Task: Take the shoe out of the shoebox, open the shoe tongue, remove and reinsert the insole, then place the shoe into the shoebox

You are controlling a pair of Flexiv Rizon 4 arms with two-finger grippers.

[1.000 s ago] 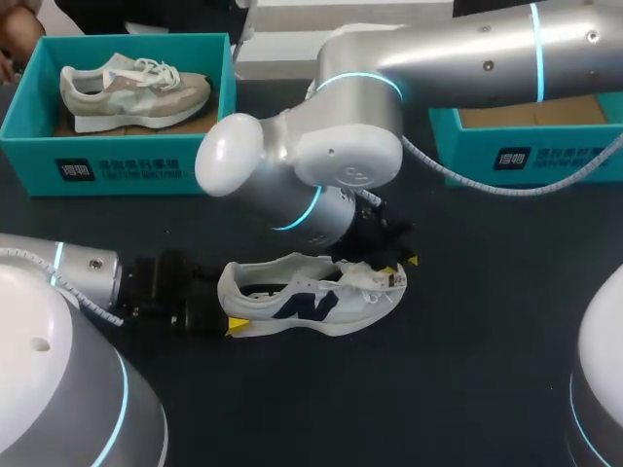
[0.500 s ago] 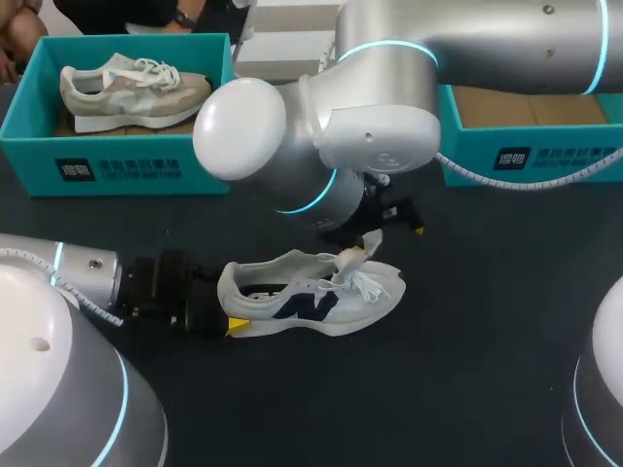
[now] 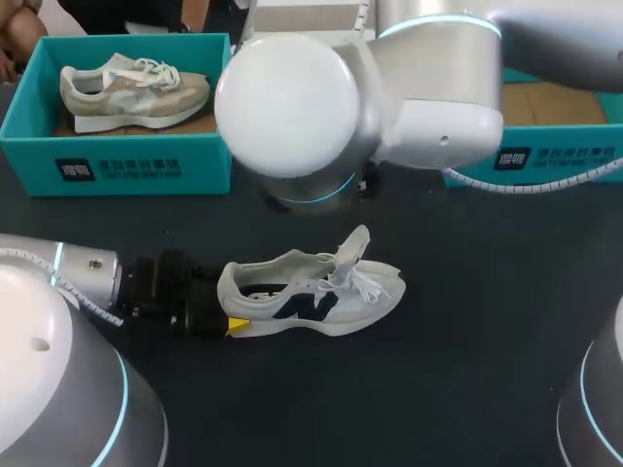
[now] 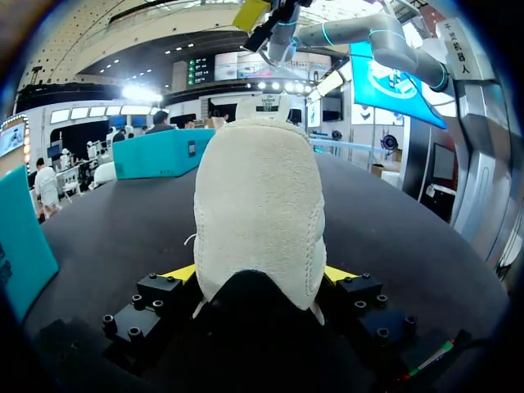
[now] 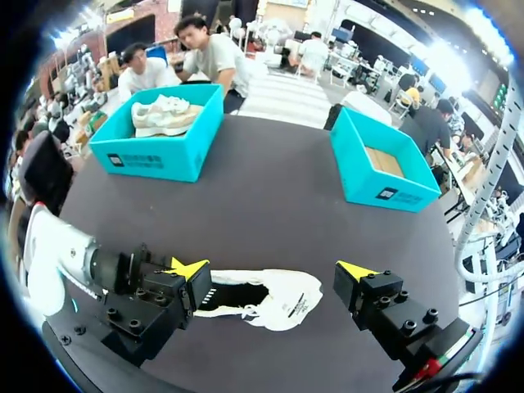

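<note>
A matte black table (image 3: 467,370) fills the scene, evenly lit. At its far left stands a teal box (image 3: 209,161) holding a beige shoe (image 3: 131,89).

**A second box and sneaker on the dark tabletop**

A teal box (image 3: 206,163) stands at the far left corner of the black tabletop (image 3: 467,331), open at the top. Its long front wall carries a dark label (image 3: 117,170) with light print. Inside, on a brown cardboard floor, lies a beige and grey sneaker (image 3: 131,89) with white laces. Its toe points toward the middle of the tabletop and its heel toward the box's outer end. The sneaker fills most of the box's length.
</note>
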